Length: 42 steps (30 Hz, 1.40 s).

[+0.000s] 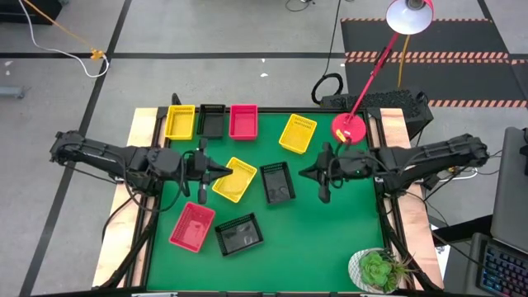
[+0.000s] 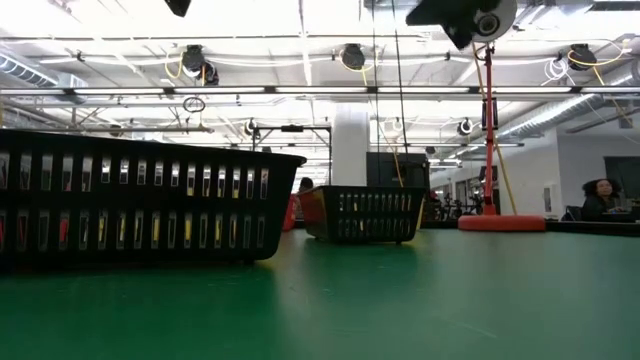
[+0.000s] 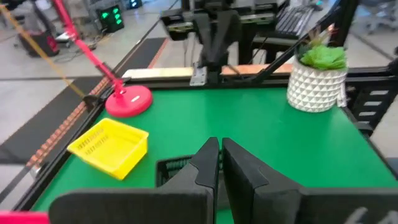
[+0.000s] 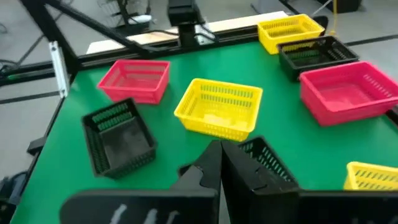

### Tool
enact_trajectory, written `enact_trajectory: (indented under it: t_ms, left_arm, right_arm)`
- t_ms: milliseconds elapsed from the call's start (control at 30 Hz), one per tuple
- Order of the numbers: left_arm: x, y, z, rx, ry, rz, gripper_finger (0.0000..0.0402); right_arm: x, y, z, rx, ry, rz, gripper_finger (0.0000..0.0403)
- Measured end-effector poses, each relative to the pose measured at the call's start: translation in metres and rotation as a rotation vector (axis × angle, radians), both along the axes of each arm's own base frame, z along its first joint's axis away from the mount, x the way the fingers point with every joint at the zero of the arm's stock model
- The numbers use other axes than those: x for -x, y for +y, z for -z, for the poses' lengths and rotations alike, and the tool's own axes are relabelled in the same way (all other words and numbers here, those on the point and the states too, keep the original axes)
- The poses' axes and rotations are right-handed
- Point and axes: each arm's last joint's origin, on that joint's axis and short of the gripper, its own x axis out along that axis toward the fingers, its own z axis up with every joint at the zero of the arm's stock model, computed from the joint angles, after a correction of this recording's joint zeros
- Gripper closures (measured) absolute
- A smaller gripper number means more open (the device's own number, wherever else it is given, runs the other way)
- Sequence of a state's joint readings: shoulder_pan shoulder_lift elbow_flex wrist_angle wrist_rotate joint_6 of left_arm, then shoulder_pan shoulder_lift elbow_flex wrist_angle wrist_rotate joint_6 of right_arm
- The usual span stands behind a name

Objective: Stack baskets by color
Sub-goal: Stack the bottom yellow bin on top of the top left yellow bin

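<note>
Several baskets stand on the green table. A yellow point(image 1: 180, 121), a black point(image 1: 212, 120) and a pink-red one point(image 1: 243, 120) line the far edge. Another yellow point(image 1: 298, 134) stands right of them. In the middle are a yellow point(image 1: 235, 179) and a black basket point(image 1: 278, 181). Toward the near left are a pink-red point(image 1: 192, 226) and a black one point(image 1: 239, 233). My left gripper point(image 1: 226, 172) point(image 3: 219, 155) hangs shut above the middle yellow basket, holding nothing. My right gripper point(image 1: 303, 173) point(image 4: 219, 158) hangs shut right of the middle black basket point(image 4: 268, 158), also holding nothing.
A red lamp base point(image 1: 349, 129) stands at the far right corner, its arm reaching beyond the table. A potted plant point(image 1: 378, 269) sits at the near right corner. Bare green mat lies at the middle right. A person point(image 2: 600, 195) sits in the room beyond.
</note>
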<state>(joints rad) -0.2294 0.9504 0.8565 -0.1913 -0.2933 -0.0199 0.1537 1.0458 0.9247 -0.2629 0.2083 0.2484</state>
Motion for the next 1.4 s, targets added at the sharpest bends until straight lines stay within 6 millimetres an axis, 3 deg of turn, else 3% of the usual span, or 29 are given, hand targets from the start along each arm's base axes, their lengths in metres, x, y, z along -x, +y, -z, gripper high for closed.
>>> enact_trajectory:
  t_ms: [300,467,667,1000,1400]
  left_arm:
    - [0.015,-0.021,0.007,0.125,0.177,-0.010,0.0378]
    - [0.024,-0.034,0.019,0.224,0.300,-0.059,0.0378]
    - [0.021,-0.040,0.041,0.205,0.462,-0.138,0.0378]
    - [0.005,-0.006,0.059,0.400,0.542,-0.503,0.0367]
    - [-0.011,0.028,0.070,0.605,0.576,-0.647,0.0259]
  right_arm:
    - [0.017,0.003,0.036,-0.004,-0.032,-0.030,0.0403]
    - [0.019,0.002,0.039,0.030,-0.026,-0.045,0.0403]
    - [0.019,0.002,0.039,0.048,-0.027,-0.053,0.0403]
    - [0.019,0.002,0.039,0.048,-0.025,-0.053,0.0403]
    - [0.021,0.002,0.042,0.074,0.010,-0.064,0.0403]
